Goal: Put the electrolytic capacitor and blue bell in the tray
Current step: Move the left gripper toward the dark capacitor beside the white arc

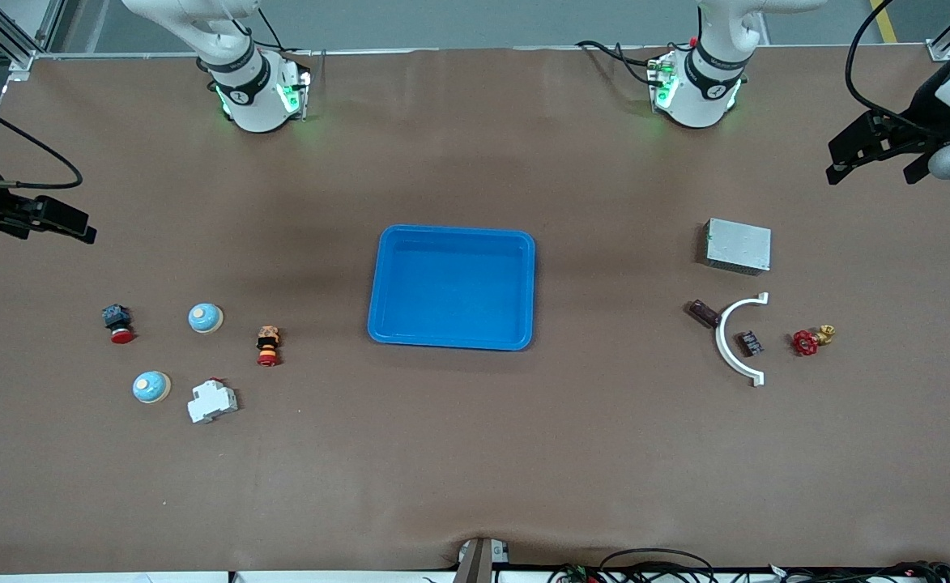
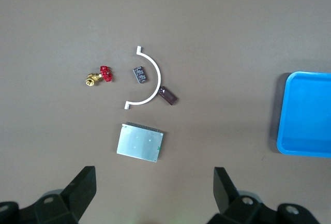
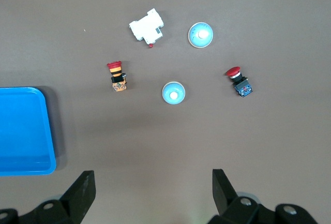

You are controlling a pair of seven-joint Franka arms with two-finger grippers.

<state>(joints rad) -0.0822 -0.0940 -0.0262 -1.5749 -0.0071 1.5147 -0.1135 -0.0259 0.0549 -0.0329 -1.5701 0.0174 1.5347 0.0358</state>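
The left claw (image 1: 879, 158) hangs wide open and empty over the left arm's end of the counter (image 1: 475, 453), and the right claw (image 1: 53, 220) hangs wide open and empty over the right arm's end. The dark capacitor (image 1: 704, 312) touches a white curved piece (image 1: 756, 376) near a grey box (image 1: 737, 245). Two blue bells (image 1: 205, 317) (image 1: 151, 387) sit toward the right arm's end, and the blue tray (image 1: 452, 344) is in the middle with nothing in it.

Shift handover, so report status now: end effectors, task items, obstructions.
Left end effector and right end effector open, waiting high. Tray empty; capacitor touching the white arc; two blue bells untouched. Nothing in the way.
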